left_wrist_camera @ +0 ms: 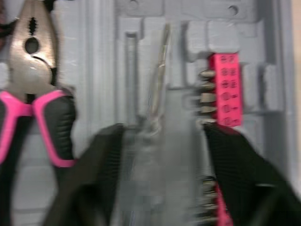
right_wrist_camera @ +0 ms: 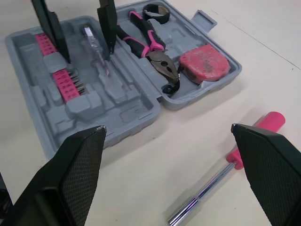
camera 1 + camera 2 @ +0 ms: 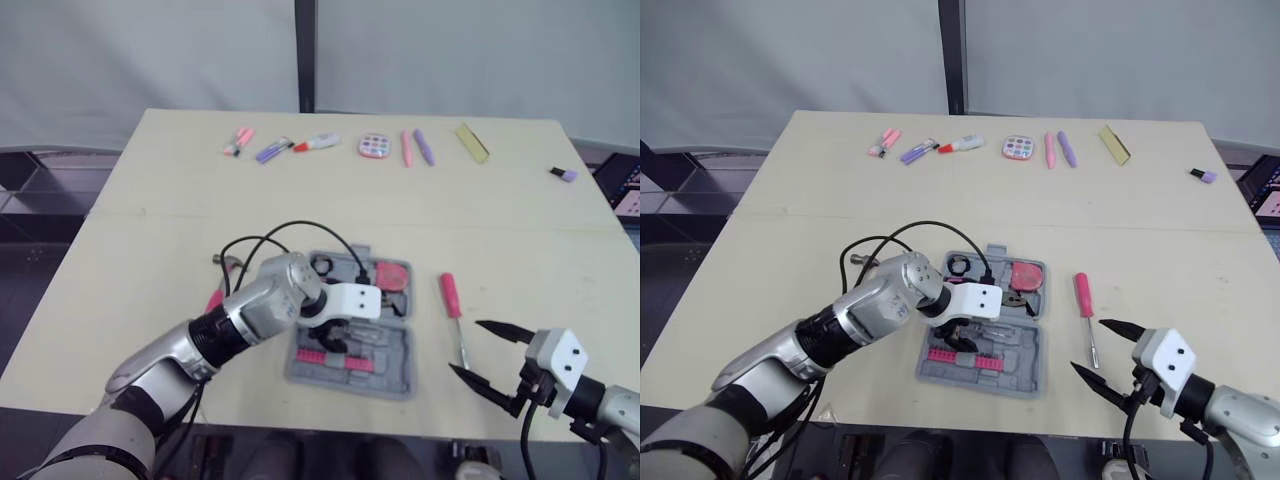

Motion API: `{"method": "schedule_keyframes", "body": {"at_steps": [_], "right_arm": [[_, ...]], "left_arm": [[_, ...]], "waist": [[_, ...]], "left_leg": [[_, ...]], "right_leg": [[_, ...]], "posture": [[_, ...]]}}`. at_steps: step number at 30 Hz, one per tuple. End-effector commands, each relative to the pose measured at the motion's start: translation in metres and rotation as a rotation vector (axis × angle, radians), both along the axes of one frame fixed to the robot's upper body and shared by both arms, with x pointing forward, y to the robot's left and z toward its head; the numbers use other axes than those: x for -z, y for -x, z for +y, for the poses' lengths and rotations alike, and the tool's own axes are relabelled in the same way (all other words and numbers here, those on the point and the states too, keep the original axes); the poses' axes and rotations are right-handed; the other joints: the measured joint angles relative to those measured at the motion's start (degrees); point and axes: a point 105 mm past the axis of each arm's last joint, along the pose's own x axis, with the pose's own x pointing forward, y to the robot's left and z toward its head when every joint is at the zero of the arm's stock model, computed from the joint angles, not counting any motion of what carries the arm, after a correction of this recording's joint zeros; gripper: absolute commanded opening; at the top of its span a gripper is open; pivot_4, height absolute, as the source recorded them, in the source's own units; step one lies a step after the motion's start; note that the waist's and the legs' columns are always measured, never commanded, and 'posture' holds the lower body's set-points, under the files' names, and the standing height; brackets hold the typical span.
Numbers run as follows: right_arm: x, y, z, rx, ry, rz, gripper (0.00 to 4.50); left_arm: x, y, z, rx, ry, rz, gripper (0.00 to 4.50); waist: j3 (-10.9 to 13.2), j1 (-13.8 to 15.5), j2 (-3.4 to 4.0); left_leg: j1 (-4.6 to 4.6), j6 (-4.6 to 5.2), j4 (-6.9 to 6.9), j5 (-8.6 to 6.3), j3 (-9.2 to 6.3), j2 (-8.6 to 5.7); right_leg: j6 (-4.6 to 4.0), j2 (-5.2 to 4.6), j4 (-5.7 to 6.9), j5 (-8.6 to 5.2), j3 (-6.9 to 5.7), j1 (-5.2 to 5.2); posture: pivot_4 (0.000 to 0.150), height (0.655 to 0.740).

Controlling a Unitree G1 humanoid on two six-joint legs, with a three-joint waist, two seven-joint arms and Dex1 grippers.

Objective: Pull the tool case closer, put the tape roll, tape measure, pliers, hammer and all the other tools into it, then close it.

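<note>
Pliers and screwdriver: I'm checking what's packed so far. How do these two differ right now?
The pliers lie inside the tool case, next to the tape measure; the screwdriver lies on the table, right of the case. The pliers have two pink-and-black handles and a short grey head; the screwdriver has one plain pink handle and a long shiny shaft. Both lie flat, with pink grips.

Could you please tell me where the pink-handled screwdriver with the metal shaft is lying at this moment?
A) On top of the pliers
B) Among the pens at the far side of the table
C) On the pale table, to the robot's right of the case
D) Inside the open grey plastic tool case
C: the pink-handled screwdriver lies on the bare pale table, apart from the open grey plastic tool case and on its right side.
</note>
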Motion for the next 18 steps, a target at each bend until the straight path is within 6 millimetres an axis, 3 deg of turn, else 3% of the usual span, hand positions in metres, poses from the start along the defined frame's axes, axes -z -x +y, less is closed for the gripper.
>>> {"method": "schedule_keyframes", "body": {"at_steps": [1, 4, 7, 12, 18], "right_arm": [[-0.009, 0.000, 0.005, -0.015, -0.002, -0.046, 4.50], [-0.008, -0.001, 0.006, -0.018, -0.004, -0.047, 4.50], [-0.008, -0.003, 0.006, -0.022, -0.006, -0.049, 4.50], [-0.009, -0.005, 0.007, -0.027, -0.008, -0.053, 4.50], [-0.009, -0.004, 0.007, -0.026, -0.009, -0.054, 4.50]], "left_arm": [[-0.022, 0.001, -0.004, 0.000, 0.052, -0.021, 3.39], [-0.031, 0.005, -0.005, -0.023, 0.094, -0.003, 3.39], [-0.037, 0.003, -0.006, -0.056, 0.138, -0.015, 2.62], [-0.045, -0.005, -0.005, -0.086, 0.229, -0.047, 0.07], [-0.066, -0.014, -0.007, -0.059, 0.592, -0.095, 0.02]], "waist": [[0.00, -0.01, 0.00], [0.00, -0.01, 0.00], [0.00, -0.01, 0.00], [0.00, -0.01, 0.00], [-0.01, 0.05, 0.01]], "left_leg": [[0.00, 0.00, 0.00, 0.00, 0.00, 0.00], [0.00, 0.00, 0.00, 0.00, -0.01, 0.01], [0.00, 0.00, 0.00, 0.00, -0.02, 0.00], [0.00, 0.00, 0.00, 0.00, -0.01, 0.01], [0.01, 0.00, 0.03, 0.00, -0.02, 0.01]], "right_leg": [[0.00, 0.00, 0.00, 0.00, 0.00, 0.00], [0.00, -0.01, 0.00, 0.00, 0.02, 0.00], [0.00, -0.02, 0.00, 0.00, 0.03, 0.00], [0.00, -0.01, 0.01, 0.00, 0.02, 0.00], [0.00, -0.05, 0.01, 0.00, -0.01, -0.01]], "posture": [[0.150, 0.7134], [0.150, 0.7134], [0.150, 0.7134], [0.150, 0.7134], [0.150, 0.7134]]}}
